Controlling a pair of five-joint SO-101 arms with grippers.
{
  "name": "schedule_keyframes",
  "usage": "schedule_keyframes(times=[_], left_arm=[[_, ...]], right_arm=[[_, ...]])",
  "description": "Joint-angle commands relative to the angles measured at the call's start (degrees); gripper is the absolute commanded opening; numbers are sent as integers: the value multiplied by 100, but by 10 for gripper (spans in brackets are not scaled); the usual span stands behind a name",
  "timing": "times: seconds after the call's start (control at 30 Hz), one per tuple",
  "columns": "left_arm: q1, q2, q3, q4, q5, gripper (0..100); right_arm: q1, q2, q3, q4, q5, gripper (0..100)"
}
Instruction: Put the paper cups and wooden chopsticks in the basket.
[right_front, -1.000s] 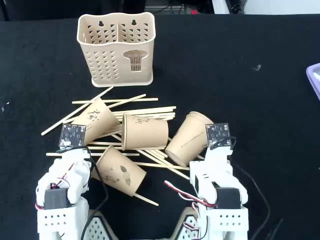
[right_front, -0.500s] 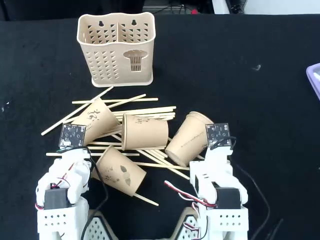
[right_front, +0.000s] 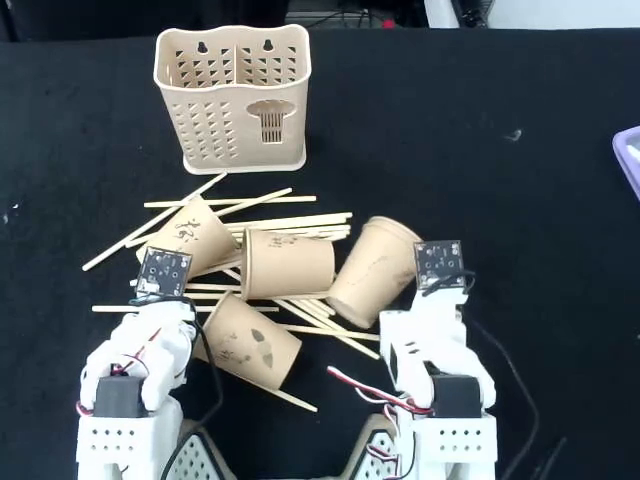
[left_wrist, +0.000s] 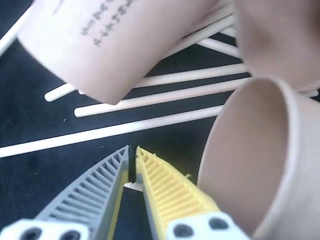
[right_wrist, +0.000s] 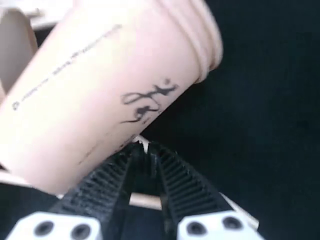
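The desk (right_front: 480, 250) is covered in matte black cloth that runs to the near and side edges of the high view. The light is even, and shadows are soft. A pale speck (right_front: 512, 135) lies on the cloth toward the right, and a few white flecks (right_front: 10, 208) sit near the left edge. A lavender object (right_front: 630, 160) pokes in at the right edge. Beyond the far edge lie dark cables (right_front: 340, 15) and a white surface (right_front: 560, 12).
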Motion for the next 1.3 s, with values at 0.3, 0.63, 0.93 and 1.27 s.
schedule_keyframes(times=[0.3,0.63,0.93,1.27], left_arm=[[40,9,-4,-35,-88,30],[-822,9,-2185,-35,-132,87],[-2738,26,-3468,-211,246,306],[-2897,53,-3609,-563,1284,306]], right_arm=[[-35,-532,-453,-677,484,40],[-79,-532,-1851,-677,2488,40],[-88,-532,-3029,-308,2013,265],[-88,-497,-4593,-35,1284,243]])
